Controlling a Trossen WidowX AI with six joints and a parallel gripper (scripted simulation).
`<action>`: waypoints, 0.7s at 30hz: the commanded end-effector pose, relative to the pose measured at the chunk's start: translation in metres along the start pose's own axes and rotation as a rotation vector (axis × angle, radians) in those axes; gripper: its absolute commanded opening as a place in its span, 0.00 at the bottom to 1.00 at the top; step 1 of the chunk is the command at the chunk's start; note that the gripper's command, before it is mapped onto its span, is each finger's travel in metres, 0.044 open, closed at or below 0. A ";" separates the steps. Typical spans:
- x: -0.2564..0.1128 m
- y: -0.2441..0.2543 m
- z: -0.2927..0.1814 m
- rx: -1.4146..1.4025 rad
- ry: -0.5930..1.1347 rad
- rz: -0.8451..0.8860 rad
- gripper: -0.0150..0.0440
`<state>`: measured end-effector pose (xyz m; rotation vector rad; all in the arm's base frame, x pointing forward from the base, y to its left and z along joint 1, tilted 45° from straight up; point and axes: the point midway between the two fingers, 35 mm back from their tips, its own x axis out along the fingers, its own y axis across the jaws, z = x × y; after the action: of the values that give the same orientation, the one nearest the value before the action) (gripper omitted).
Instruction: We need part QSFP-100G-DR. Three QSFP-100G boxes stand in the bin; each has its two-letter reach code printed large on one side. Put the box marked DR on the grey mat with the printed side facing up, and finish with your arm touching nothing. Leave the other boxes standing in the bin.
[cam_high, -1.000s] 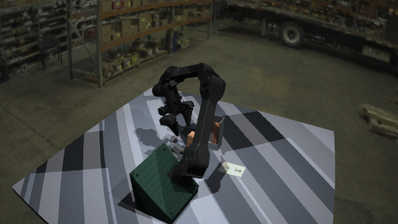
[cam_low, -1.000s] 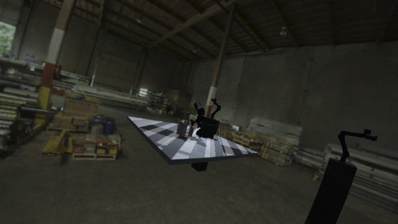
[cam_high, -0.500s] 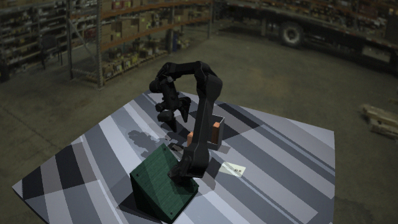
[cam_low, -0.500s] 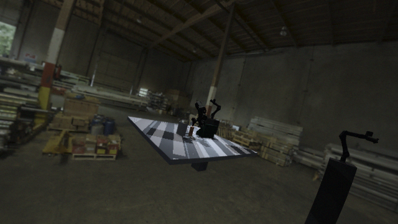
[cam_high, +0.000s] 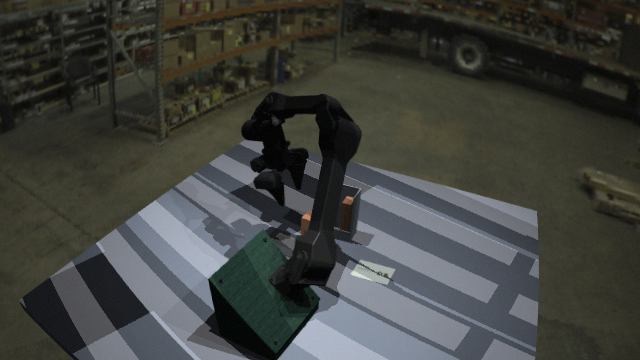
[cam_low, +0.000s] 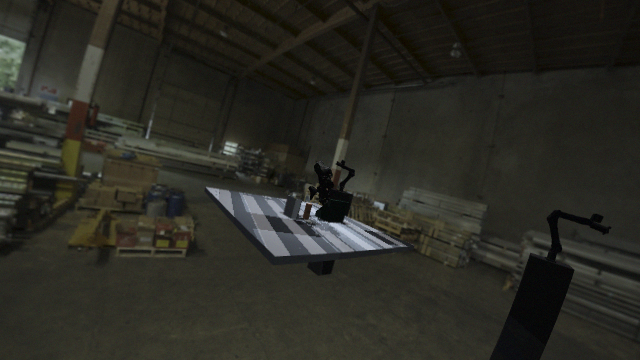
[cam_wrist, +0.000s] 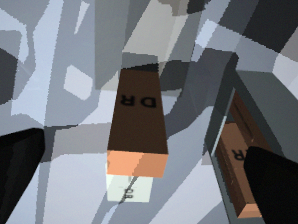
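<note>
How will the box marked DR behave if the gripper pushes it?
The box marked DR looks flat-sided and straight-edged, so it would probably slide or tip rather than roll. It appears to stand tall and narrow, so a high push might topple it. Its crisp edges suggest a stiff body.

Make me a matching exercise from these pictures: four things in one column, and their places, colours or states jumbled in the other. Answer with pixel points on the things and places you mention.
Things:
1. DR box (cam_high: 306, 225) (cam_low: 307, 211) (cam_wrist: 137, 125)
2. Tool (cam_high: 291, 196) (cam_wrist: 147, 148)
3. Block (cam_high: 250, 290) (cam_low: 336, 207)
4. Small card (cam_high: 372, 273) (cam_wrist: 129, 190)

Places, colours or states:
A. Dark green, with a sloping face
B. Standing outside the bin (cam_high: 356, 210) (cam_low: 292, 206) (cam_wrist: 270, 95)
C. Pale, lying flat on the striped table (cam_high: 435, 225) (cam_low: 330, 240)
D. Open, holding nothing

Right pairs: 1 with B, 2 with D, 3 with A, 4 with C.
</note>
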<state>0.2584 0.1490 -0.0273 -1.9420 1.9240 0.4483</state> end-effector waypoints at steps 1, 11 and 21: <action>0.002 -0.001 -0.003 0.000 -0.013 0.008 0.87; 0.009 -0.003 -0.025 0.005 -0.116 0.036 0.66; 0.017 -0.002 -0.044 0.015 -0.217 0.051 0.66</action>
<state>0.2599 0.1168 0.0008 -1.7817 1.8480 0.6065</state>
